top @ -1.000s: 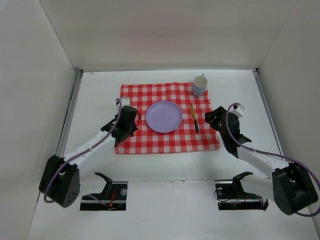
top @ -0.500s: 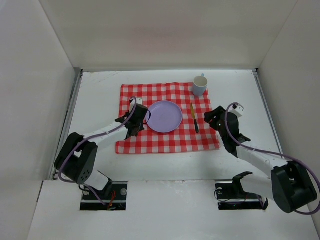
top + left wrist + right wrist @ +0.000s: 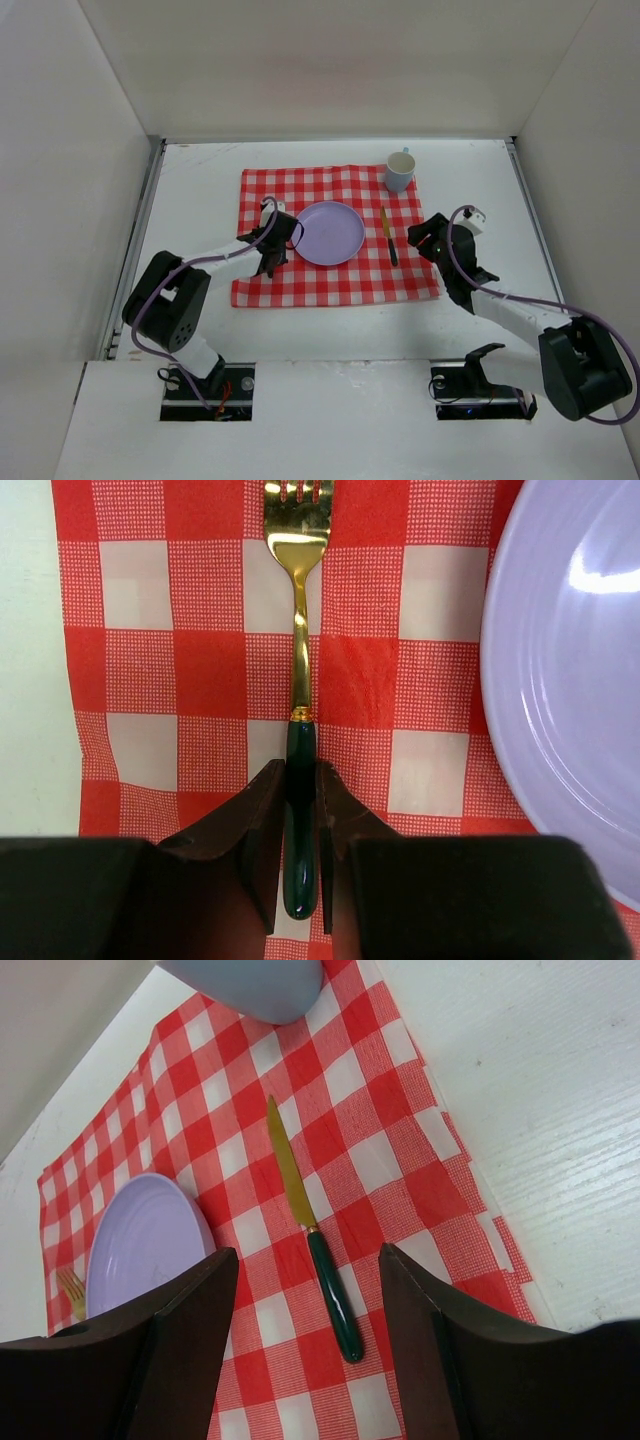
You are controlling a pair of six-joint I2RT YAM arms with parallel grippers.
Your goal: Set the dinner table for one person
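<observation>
The white dinner table (image 3: 200, 190) carries a red-and-white checked cloth (image 3: 330, 280). On the cloth are a lilac plate (image 3: 328, 232), a knife (image 3: 388, 237) with a gold blade and green handle right of the plate, and a light blue mug (image 3: 400, 170) at the far right corner. My left gripper (image 3: 272, 250) is low at the plate's left. In the left wrist view it (image 3: 298, 775) is shut on the green handle of a gold fork (image 3: 297, 630), whose tines point away, close over the cloth. My right gripper (image 3: 305, 1252) is open and empty to the right of the knife handle (image 3: 335, 1300).
Thin metal rails run along the table's left edge (image 3: 140, 230) and right edge (image 3: 525, 200). White walls enclose the back and both sides. Two black stands (image 3: 210, 365) sit near the arm bases at the front.
My left gripper has come down at the plate's left side with the fork. The right arm has hardly moved.
</observation>
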